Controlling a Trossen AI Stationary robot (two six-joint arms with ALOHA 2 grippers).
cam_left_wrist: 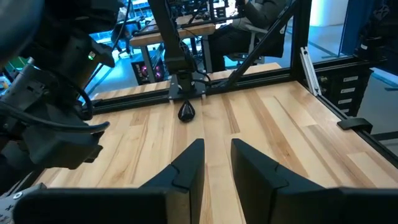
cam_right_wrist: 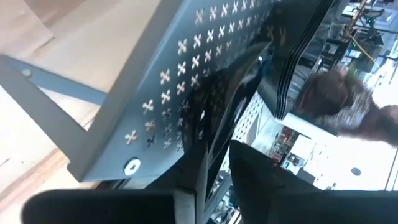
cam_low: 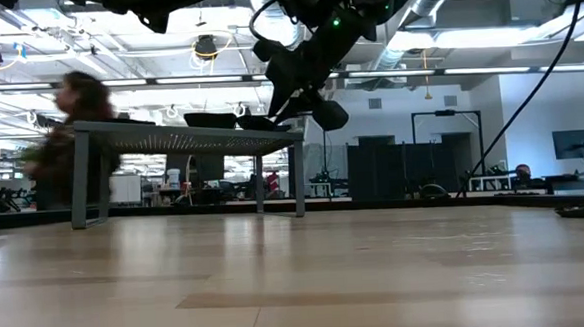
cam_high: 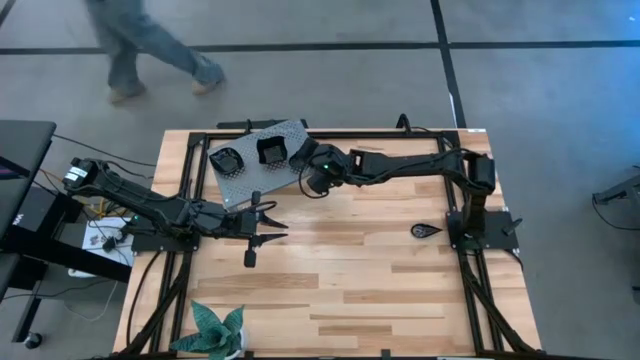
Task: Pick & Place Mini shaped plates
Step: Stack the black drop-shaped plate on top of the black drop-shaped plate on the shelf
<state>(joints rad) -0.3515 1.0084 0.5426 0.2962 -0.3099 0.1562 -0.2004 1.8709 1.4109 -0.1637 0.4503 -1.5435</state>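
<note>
Two stacks of glossy black mini plates (cam_high: 228, 160) (cam_high: 272, 150) sit on top of the grey perforated stand (cam_high: 250, 178). A single teardrop plate (cam_high: 427, 231) lies flat on the table near the right arm's base and also shows in the left wrist view (cam_left_wrist: 186, 112). My right gripper (cam_high: 304, 163) reaches over the stand's right edge, part open around a glossy black plate (cam_right_wrist: 239, 93) close above the stand's top. My left gripper (cam_high: 268, 226) hovers open over the table, on the near side of the stand, holding nothing. My right gripper has the near rim of a glossy black plate between the two parted fingers. It comes in from the table's right side, slanting down. The plate reaches out ahead of the fingers, close over the stand's perforated top (cam_right_wrist: 180, 68). I cannot tell whether it rests on the stand.
A green leafy plant (cam_high: 215, 330) stands at the table's near edge. Black frame rails (cam_high: 400, 132) run along the table's edges. A person (cam_high: 150, 50) walks past beyond the far edge. Open wood lies in the table's middle (cam_high: 350, 270).
</note>
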